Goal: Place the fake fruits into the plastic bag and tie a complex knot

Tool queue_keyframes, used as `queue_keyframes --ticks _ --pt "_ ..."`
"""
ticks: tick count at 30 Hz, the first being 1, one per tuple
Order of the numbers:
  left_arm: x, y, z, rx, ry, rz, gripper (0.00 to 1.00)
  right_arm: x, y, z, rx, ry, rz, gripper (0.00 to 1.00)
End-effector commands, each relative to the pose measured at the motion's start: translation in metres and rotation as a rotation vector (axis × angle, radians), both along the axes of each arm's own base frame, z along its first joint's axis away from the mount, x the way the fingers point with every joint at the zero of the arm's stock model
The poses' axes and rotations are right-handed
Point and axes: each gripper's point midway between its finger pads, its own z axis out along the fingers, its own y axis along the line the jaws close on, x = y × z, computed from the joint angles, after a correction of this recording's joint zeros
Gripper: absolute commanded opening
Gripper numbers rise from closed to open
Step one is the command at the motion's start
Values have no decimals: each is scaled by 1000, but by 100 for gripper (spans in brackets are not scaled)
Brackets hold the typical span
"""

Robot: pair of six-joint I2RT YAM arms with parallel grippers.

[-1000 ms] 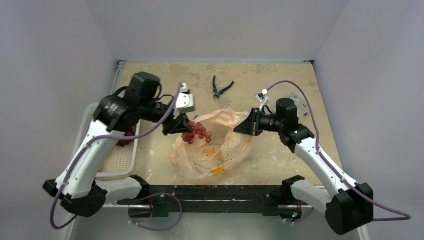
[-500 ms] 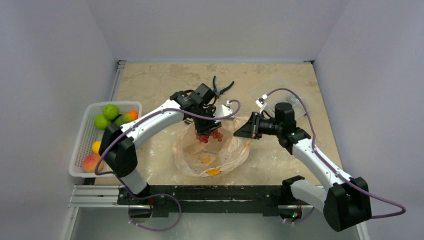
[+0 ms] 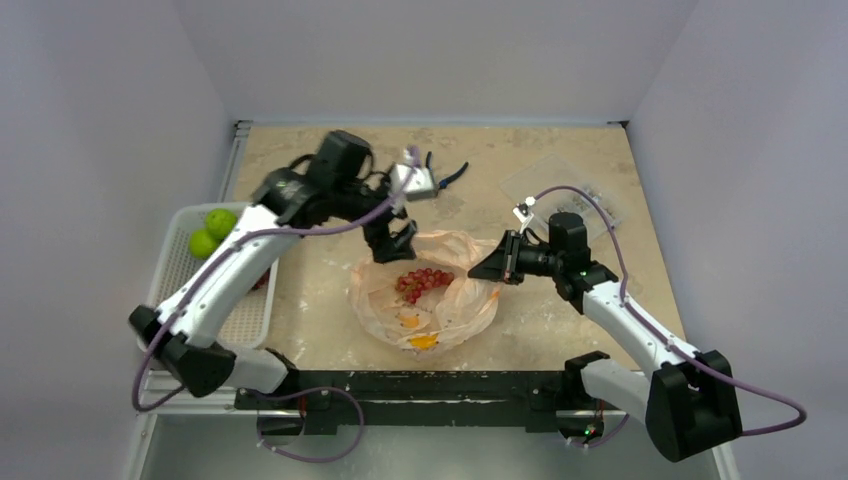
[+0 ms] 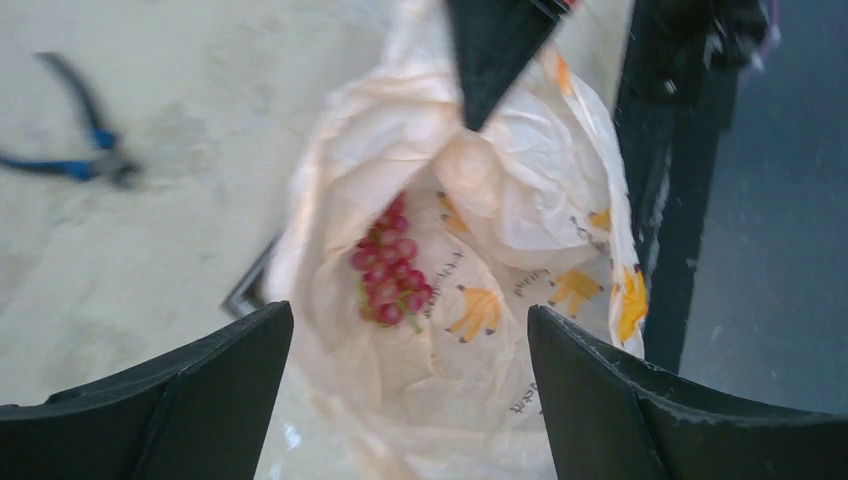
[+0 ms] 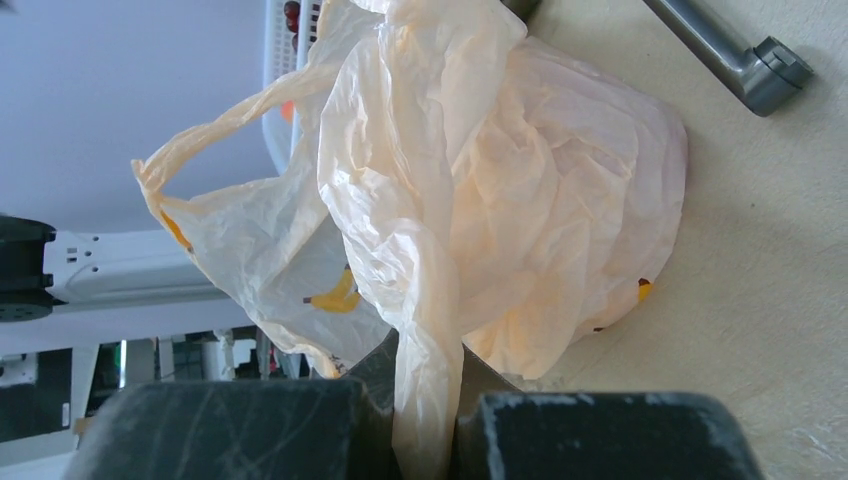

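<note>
The pale peach plastic bag (image 3: 455, 305) lies open at the table's middle front. A red grape bunch (image 3: 422, 282) rests inside it, seen in the left wrist view as the grape bunch (image 4: 390, 280) on the bag's (image 4: 520, 220) inner wall. My left gripper (image 3: 394, 242) hangs open over the bag's far-left rim, nothing between its fingers (image 4: 210, 390). My right gripper (image 3: 492, 265) is shut on a bunched strand of the bag's right edge (image 5: 425, 400). Two green fruits (image 3: 212, 232) sit in the white basket (image 3: 235, 320). No knot is in view.
Blue-handled pliers (image 3: 445, 176) lie behind the bag, and a clear plastic sheet (image 3: 565, 185) is at the back right. The basket stands at the table's left edge. One bag handle loop (image 5: 200, 140) sticks up free on the near side.
My left gripper carried the red grape bunch over the bag's mouth and opened. The bunch now lies inside the bag. The right gripper kept its hold on the bag.
</note>
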Motion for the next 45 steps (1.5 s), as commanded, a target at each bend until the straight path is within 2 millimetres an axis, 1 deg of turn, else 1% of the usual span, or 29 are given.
queue_keyframes --ticks 1,2,4,5,6,9,10,11,13,14,17,21,23,26,29,32,33,40,45 --pt "31 65 70 -176 -30 294 88 6 -1 10 -8 -96 2 0" --pt "45 89 67 -141 -43 396 88 6 -1 12 -6 -105 5 0" --pt "73 145 61 -79 -63 622 89 7 0 18 1 -129 15 0" --pt "84 180 57 -51 -64 752 89 6 0 21 5 -136 24 0" --pt "90 209 54 -30 -60 858 90 6 1 24 8 -142 26 0" --pt "98 289 40 41 -58 1126 96 5 0 25 -3 -148 38 0" --pt "101 315 35 92 -75 1211 100 4 0 24 -3 -143 42 0" --pt "102 339 30 142 -85 1291 100 5 0 24 -3 -142 43 0" --pt "104 380 20 219 -86 1442 100 6 1 24 -2 -144 46 0" --pt "105 392 14 242 -66 1491 100 8 2 25 -2 -149 48 0" --pt "110 415 -4 255 -3 1575 100 13 4 28 0 -160 54 0" --pt "122 437 -25 283 33 1647 100 18 6 32 1 -162 60 0" --pt "124 449 -36 313 52 1681 100 21 7 37 6 -175 62 0" --pt "129 459 -55 332 96 1684 100 24 8 44 9 -195 66 0" --pt "138 469 -70 339 115 1672 99 26 9 43 7 -196 68 0" --pt "142 473 -88 362 158 1660 98 26 8 44 7 -196 69 0" --pt "145 470 -94 350 175 1643 98 26 9 44 7 -197 70 0" --pt "152 472 -129 374 261 1617 92 27 8 41 2 -192 69 0" --pt "153 468 -141 363 300 1599 84 29 8 40 -2 -193 68 0"
